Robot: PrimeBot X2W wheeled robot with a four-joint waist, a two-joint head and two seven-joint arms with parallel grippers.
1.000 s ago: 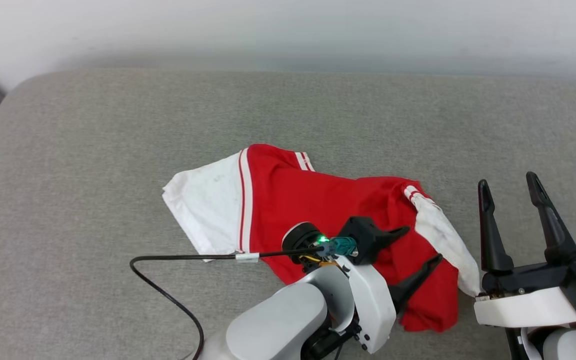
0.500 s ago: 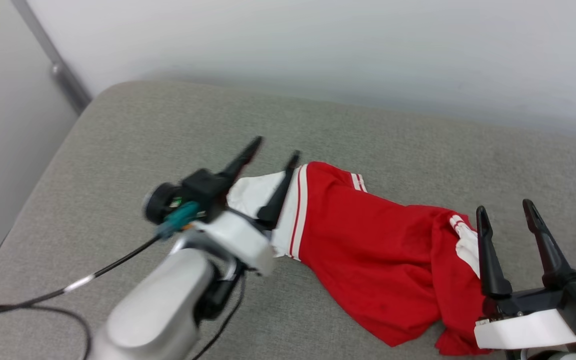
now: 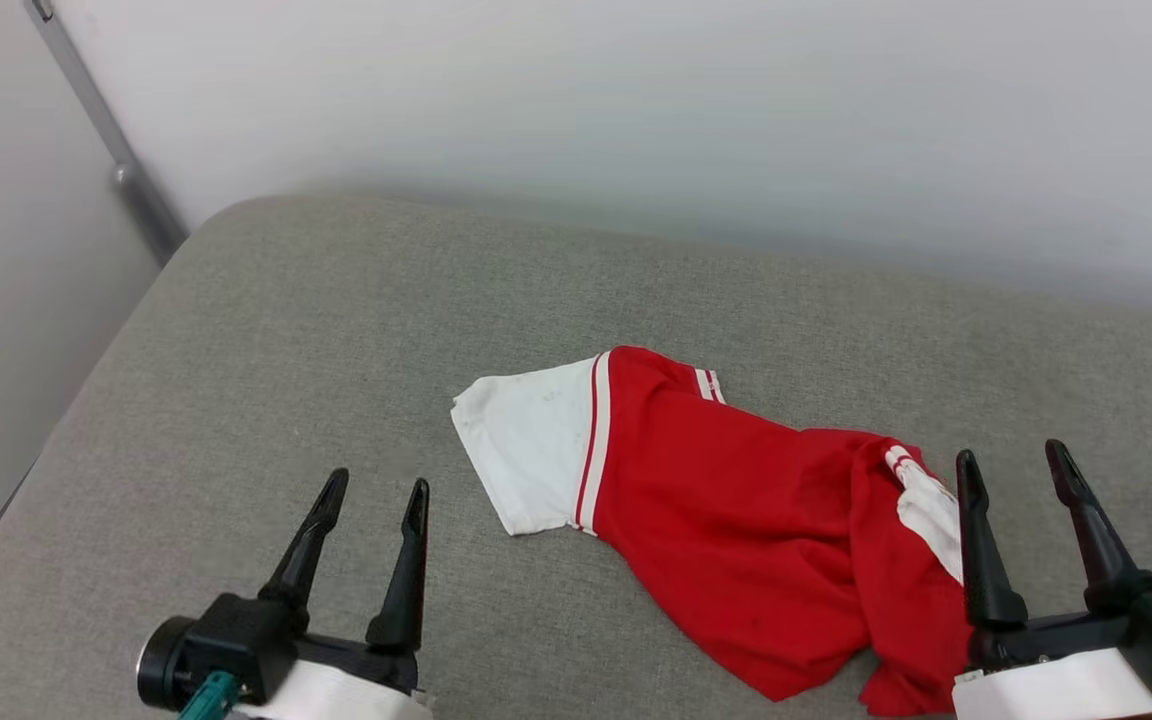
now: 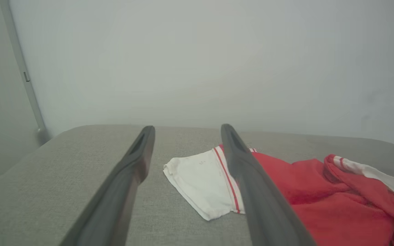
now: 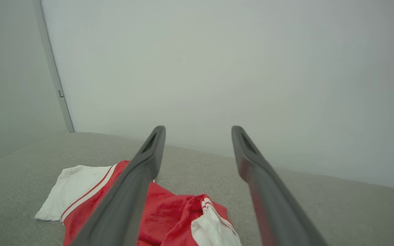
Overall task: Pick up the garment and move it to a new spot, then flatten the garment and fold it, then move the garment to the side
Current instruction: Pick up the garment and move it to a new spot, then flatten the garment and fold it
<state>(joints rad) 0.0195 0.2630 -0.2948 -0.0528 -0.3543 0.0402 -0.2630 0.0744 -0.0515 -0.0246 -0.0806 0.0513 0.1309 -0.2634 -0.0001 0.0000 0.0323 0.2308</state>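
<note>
The garment [image 3: 736, 530] is a red jersey with white sleeves and striped trim, lying crumpled on the grey cushion [image 3: 286, 380]. One white sleeve [image 3: 531, 450] is spread flat toward the left; the other is bunched at the right. My left gripper [image 3: 376, 492] stands open at the lower left, apart from the garment, nothing between its fingers. My right gripper [image 3: 1014, 462] stands open at the lower right, beside the bunched sleeve. The garment [image 4: 320, 201] lies ahead and right of the left gripper [image 4: 187, 131]. It [image 5: 169, 215] lies below and left of the right gripper [image 5: 198, 131].
A pale wall [image 3: 636, 120] runs behind the cushion. A grey metal post [image 3: 106, 140] stands in the back left corner, where the cushion's rounded left edge [image 3: 56, 430] drops off. Bare cushion stretches left of and behind the garment.
My left arm has drawn back from over the garment to the lower left, its gripper open and holding nothing. The camera has turned left. The garment lies still.
</note>
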